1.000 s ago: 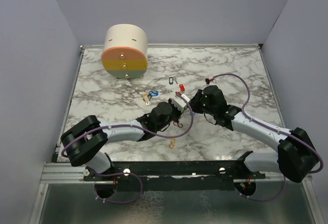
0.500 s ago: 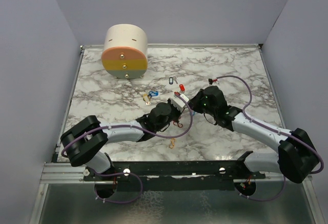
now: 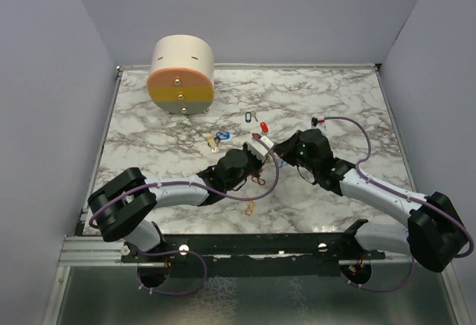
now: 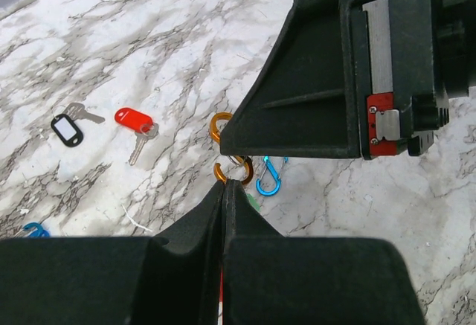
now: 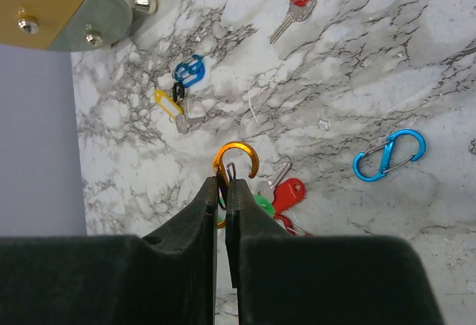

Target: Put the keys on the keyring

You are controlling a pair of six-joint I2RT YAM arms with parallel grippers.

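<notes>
An orange S-shaped clip (image 5: 236,158) is up off the marble, with my right gripper (image 5: 225,184) shut on its middle and a small silver ring (image 5: 231,169) beside it at the jaws. My left gripper (image 4: 225,184) is shut, its tips touching the clip's lower loop (image 4: 232,172); whether it pinches the loop is hidden. Both grippers meet at mid-table, the left gripper (image 3: 260,154) beside the right gripper (image 3: 277,146). Loose keys lie below: a green tag (image 5: 262,204), a red tag (image 5: 288,193) and a blue clip (image 5: 390,154).
A red key (image 3: 263,126) and a black tag (image 3: 250,117) lie behind the grippers. A blue-and-yellow bunch (image 3: 217,139) lies to the left, an orange clip (image 3: 251,207) near the front edge. The cream-and-orange cylinder (image 3: 181,76) stands at the back left.
The right arm's wrist and cable have shifted slightly toward the near right. Both grippers stay together at the same spot, still shut.
</notes>
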